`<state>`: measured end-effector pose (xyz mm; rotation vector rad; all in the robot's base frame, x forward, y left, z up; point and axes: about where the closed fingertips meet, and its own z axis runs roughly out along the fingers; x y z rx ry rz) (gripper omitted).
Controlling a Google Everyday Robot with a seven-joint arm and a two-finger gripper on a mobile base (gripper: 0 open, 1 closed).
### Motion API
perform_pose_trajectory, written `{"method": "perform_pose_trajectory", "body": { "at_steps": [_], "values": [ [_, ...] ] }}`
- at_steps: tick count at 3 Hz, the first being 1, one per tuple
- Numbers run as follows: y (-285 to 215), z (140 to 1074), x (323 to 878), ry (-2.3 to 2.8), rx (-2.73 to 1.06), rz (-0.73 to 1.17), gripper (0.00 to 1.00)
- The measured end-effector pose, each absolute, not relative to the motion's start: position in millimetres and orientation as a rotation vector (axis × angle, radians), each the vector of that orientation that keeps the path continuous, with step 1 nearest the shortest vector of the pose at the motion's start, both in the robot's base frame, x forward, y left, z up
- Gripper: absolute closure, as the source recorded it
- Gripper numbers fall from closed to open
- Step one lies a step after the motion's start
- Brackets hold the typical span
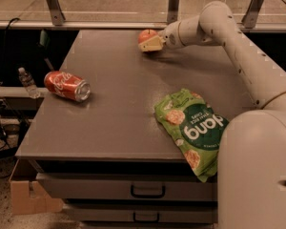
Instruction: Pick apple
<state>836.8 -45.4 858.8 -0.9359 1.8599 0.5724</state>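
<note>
The apple (146, 33) is small, round and red-orange and sits near the far edge of the grey table (114, 109). My gripper (151, 43) reaches in from the right on the long white arm (238, 42). Its pale tip is right against the near side of the apple and covers the apple's lower part. Whether it holds the apple does not show.
A red soda can (66, 86) lies on its side at the table's left. A green chips bag (194, 128) lies at the front right, partly over the edge. A small plastic bottle (27, 82) stands off the table's left side. Drawers (148, 191) are below the front edge.
</note>
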Motion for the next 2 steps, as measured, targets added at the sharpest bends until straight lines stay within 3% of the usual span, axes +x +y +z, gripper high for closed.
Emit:
{"method": "perform_pose_trajectory", "body": {
  "at_steps": [2],
  "values": [
    [-32,911,775,1.698,-1.032,0.75,1.0]
  ]
}}
